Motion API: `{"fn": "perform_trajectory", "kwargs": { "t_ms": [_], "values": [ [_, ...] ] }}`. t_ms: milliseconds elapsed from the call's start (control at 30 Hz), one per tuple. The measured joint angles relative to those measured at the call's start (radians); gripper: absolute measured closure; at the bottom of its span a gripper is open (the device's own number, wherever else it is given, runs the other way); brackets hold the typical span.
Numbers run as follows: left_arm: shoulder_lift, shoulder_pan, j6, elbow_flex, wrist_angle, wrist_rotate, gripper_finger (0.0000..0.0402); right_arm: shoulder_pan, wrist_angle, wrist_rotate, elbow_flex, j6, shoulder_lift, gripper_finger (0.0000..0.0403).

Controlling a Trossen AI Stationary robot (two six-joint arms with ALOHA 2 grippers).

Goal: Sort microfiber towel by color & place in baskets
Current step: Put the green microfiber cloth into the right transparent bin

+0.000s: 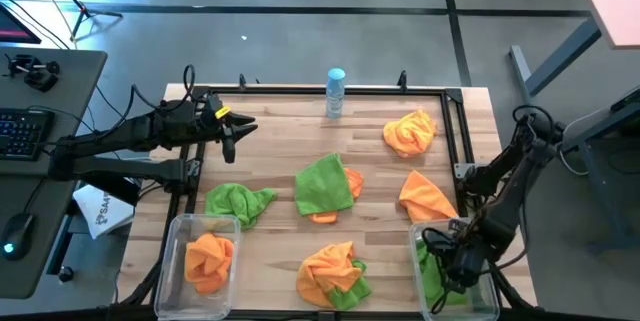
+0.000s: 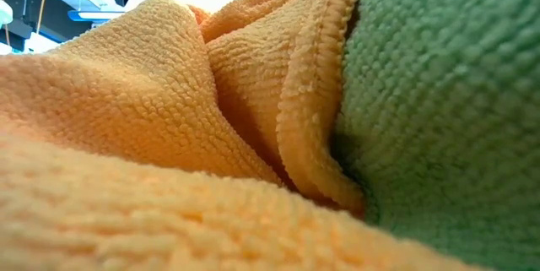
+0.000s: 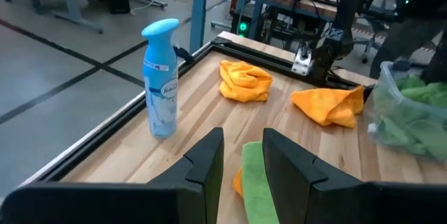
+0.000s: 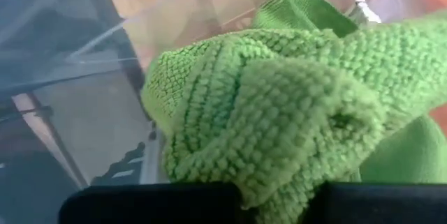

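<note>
Green looped pile fills the right wrist view: the right hand is down inside the right basket at about 5 o'clock on the desk, closed on a green towel whose nubby terry bunches between its fingers. That grippy pile is the likely trouble; on release it could cling to a finger and ride back out of the tub, or a fold could drape over the thin clear rim. The left hand hangs near 10 o'clock well left of the spray bottle, its fingers narrowly parted and empty. The left basket at 7 o'clock holds an orange towel. Still loose on the smooth wood: orange towels at 1 o'clock and 3 o'clock, a green one at 8 o'clock, and two mixed heaps, centre and 6 o'clock. In those heaps the soft layers overlap, so a pinch could lift both colours together and spoil the sort.
</note>
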Motion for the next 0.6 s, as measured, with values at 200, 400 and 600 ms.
{"fn": "perform_trajectory", "kwargs": {
  "t_ms": [200,400,600],
  "values": [
    [0.0,0.0,-0.006,0.0,-0.001,0.0,0.0312,0.0,0.17,-0.016,-0.132,-0.059,0.001,0.0403],
    [0.0,0.0,-0.006,0.0,-0.001,-0.008,0.0312,0.0,0.235,-0.065,-0.19,-0.057,0.0,0.0384],
    [0.0,0.0,0.022,0.0,-0.001,-0.057,0.0312,0.0,0.227,-0.064,-0.175,-0.059,0.0,0.0324]
  ]
}}
